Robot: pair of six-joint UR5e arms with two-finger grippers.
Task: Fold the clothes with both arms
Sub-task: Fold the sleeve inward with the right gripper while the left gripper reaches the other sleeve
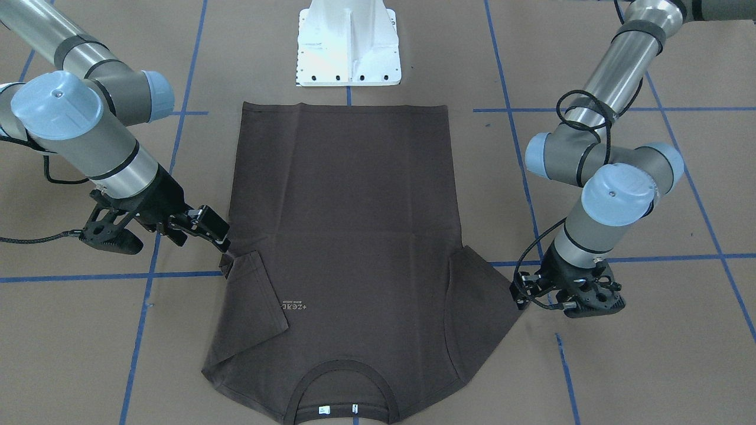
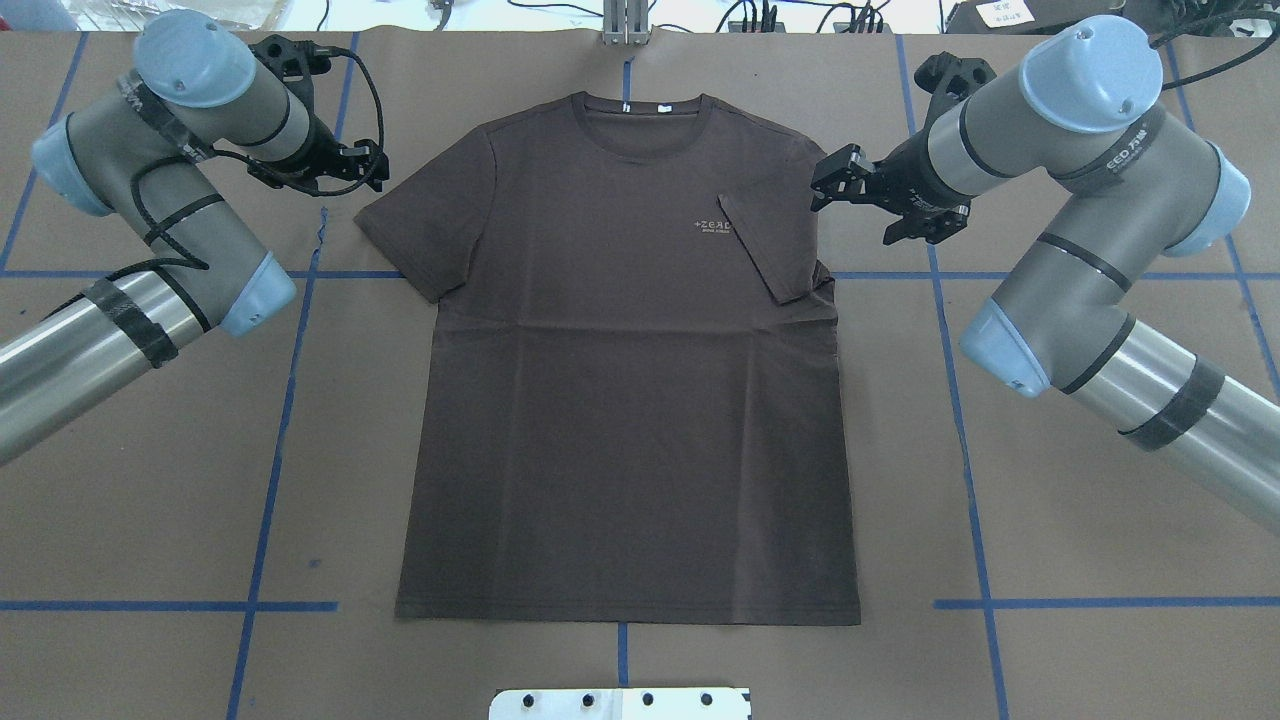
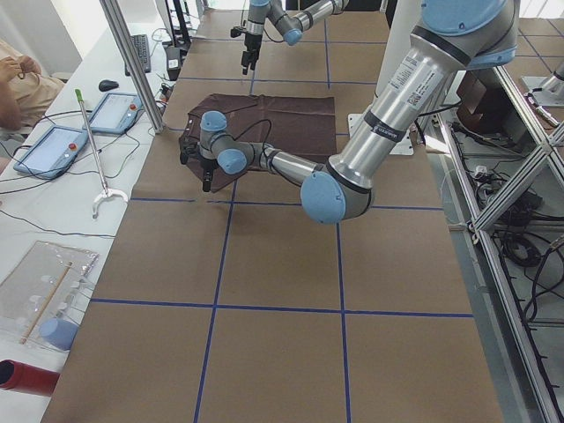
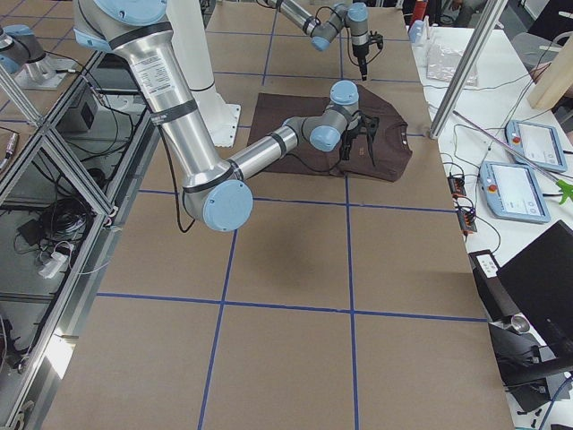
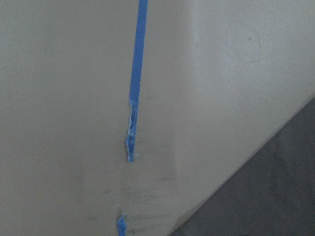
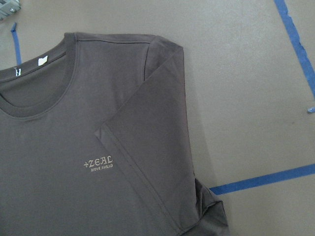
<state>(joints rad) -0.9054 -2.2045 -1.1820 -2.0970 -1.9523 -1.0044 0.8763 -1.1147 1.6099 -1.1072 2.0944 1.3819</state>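
The dark brown T-shirt [image 2: 620,400] lies flat on the table, collar [image 2: 640,110] at the far side with white neck tags. Its sleeve on my right [image 2: 775,250] is folded in over the chest beside the pale logo [image 2: 712,226]; the right wrist view shows this fold [image 6: 147,147]. The sleeve on my left [image 2: 420,235] lies spread out. My right gripper [image 2: 825,180] hovers just outside the right shoulder, open and empty. My left gripper [image 2: 372,168] is open and empty just beyond the left sleeve's tip [image 1: 520,293]. The left wrist view shows only bare table and a shirt edge [image 5: 275,187].
The white bolted pedestal [image 1: 348,44] stands at the shirt's hem end. Blue tape lines [image 2: 290,400] cross the brown table. Tablets [image 3: 53,150] and a metal post [image 3: 132,62] stand along the operators' side.
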